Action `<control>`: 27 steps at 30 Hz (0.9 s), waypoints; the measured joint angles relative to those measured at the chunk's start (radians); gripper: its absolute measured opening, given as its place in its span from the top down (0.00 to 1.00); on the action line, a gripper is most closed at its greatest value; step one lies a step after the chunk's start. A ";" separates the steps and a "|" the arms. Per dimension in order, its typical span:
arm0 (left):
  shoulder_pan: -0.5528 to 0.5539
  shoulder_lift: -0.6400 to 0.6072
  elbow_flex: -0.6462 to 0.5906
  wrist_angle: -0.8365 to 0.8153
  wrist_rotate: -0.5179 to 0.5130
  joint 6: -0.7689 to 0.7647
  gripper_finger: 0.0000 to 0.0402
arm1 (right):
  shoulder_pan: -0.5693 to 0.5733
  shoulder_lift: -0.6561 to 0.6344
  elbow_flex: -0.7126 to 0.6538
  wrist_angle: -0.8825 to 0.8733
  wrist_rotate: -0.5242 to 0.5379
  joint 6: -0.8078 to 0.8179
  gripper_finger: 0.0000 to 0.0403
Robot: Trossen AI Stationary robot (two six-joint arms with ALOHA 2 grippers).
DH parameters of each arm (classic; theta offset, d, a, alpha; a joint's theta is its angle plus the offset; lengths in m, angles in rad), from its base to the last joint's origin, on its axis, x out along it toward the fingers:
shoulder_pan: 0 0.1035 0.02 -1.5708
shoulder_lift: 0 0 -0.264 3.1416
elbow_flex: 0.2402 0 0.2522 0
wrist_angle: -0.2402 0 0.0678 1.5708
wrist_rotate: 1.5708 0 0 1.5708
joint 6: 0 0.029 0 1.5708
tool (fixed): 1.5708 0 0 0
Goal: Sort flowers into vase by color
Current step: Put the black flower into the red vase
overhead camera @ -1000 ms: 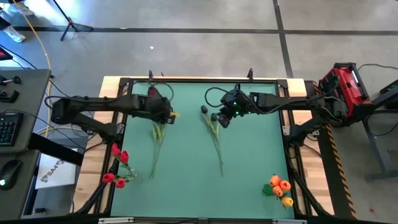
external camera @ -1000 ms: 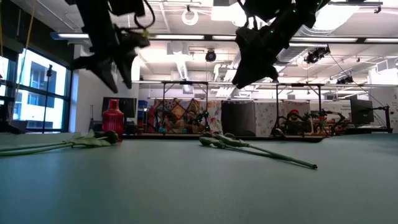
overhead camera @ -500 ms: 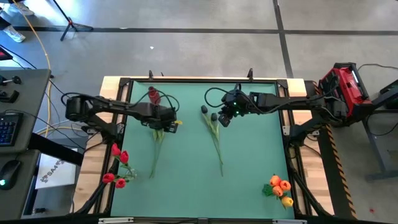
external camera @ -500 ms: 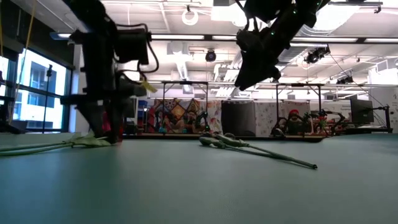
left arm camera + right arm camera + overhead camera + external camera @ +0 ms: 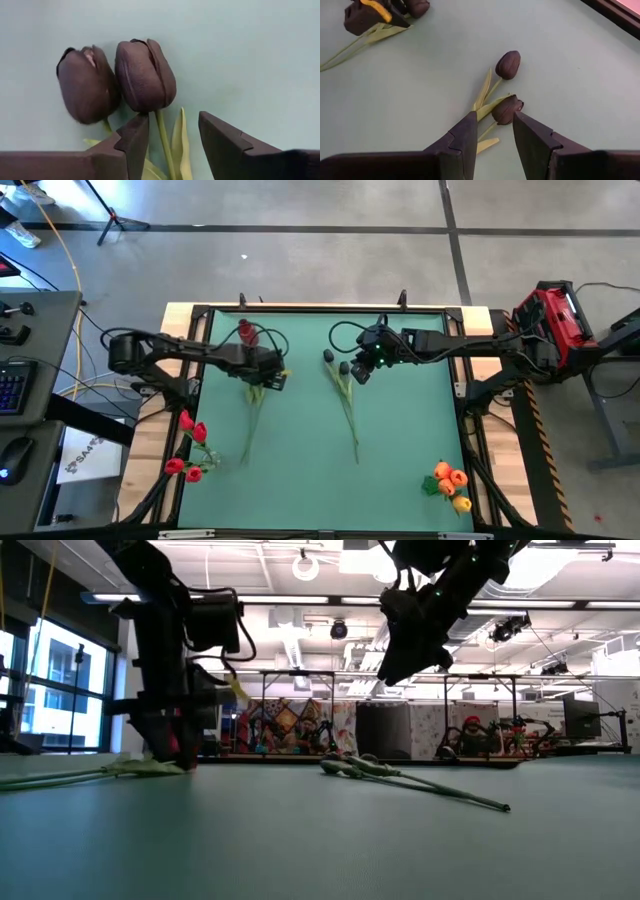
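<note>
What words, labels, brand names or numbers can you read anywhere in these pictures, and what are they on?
No text can be read in any view.
White sheet beside the table, left of it in the high view: dark print, too small to read.
Red case on the right: no legible label.
Keyboard at the left edge: keys too small to read.
Grippers, tulips and mat in the wrist views: no markings.

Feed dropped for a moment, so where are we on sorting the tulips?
Done: red tulips and orange tulips bunched at the near corners. In hand: left gripper, open, straddles a stem of one black tulip pair; right gripper hovers open over the other pair. Left: all four black tulips.
</note>
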 joint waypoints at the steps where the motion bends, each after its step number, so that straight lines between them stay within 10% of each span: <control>1: 0.004 0.008 0.000 0.010 0.003 0.011 0.62 | 0.000 0.000 0.000 0.000 0.000 0.004 0.72; 27: 0.082 -0.009 0.002 0.170 0.008 0.084 1.00 | -0.001 0.000 0.000 0.009 -0.003 0.048 0.72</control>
